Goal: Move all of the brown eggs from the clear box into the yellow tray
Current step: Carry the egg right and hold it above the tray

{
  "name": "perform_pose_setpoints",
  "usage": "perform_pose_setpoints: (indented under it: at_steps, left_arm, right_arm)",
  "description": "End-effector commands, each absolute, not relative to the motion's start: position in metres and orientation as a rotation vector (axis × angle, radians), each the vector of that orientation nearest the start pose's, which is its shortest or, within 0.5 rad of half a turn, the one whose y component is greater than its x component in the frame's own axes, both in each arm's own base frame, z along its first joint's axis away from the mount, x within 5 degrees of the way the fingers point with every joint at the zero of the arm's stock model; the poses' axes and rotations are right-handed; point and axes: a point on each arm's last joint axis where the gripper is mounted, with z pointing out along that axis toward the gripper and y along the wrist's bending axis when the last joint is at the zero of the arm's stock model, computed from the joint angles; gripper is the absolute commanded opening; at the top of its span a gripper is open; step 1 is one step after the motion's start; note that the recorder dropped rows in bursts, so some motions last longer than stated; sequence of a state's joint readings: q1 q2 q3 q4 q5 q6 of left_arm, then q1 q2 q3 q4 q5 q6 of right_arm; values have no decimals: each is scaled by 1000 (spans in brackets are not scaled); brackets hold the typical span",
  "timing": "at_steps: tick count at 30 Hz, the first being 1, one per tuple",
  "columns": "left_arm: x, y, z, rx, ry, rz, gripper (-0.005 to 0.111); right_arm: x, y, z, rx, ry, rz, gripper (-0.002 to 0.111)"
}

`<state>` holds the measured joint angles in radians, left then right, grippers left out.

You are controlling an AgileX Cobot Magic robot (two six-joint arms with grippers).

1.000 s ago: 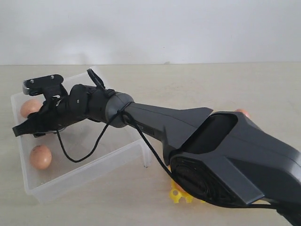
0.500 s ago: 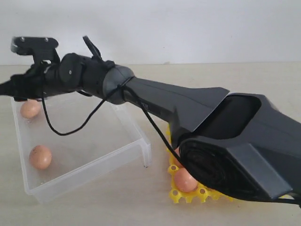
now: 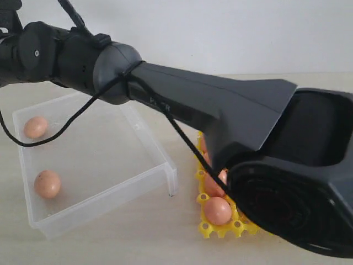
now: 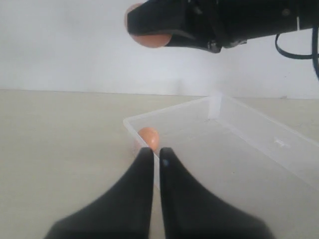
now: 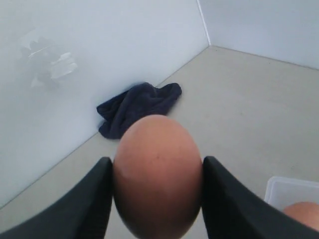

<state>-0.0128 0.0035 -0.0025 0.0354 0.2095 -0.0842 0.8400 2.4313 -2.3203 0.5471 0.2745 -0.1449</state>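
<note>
My right gripper is shut on a brown egg, held high above the table. In the left wrist view that same egg pokes out from under the dark right gripper. Two more brown eggs lie in the clear box on the left. The yellow tray at the lower middle holds eggs, mostly hidden behind the right arm. My left gripper is shut and empty, held up outside the box, facing one boxed egg.
A dark blue cloth lies on the table against the wall. The right arm's bulky base fills the lower right of the exterior view and a black cable hangs over the box.
The right arm has lifted out of the clear box, up and to the left, carrying the egg. Its gripper has left the top left of the exterior view.
</note>
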Motion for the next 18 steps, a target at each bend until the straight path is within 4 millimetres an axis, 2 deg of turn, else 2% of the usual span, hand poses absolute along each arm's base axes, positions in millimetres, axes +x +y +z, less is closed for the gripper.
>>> perform_pose_setpoints:
  at_steps: [1, 4, 6, 9, 12, 18]
  left_arm:
    - [56, 0, 194, -39, 1690, -39, 4]
    - [56, 0, 194, -39, 1690, -39, 4]
    - [56, 0, 194, -39, 1690, -39, 4]
    - [56, 0, 194, -39, 1690, -39, 4]
    - [56, 0, 194, -39, 1690, -39, 4]
    - [56, 0, 194, -39, 1690, -39, 4]
  right_arm:
    - [369, 419, 297, -448, 1797, 955, 0]
    - [351, 401, 296, -380, 1787, 920, 0]
    - [325, 379, 287, -360, 1791, 863, 0]
    - [282, 328, 273, -316, 1747, 765, 0]
    - [253, 275, 269, -212, 1643, 702, 0]
    - [226, 193, 256, -161, 1785, 611, 0]
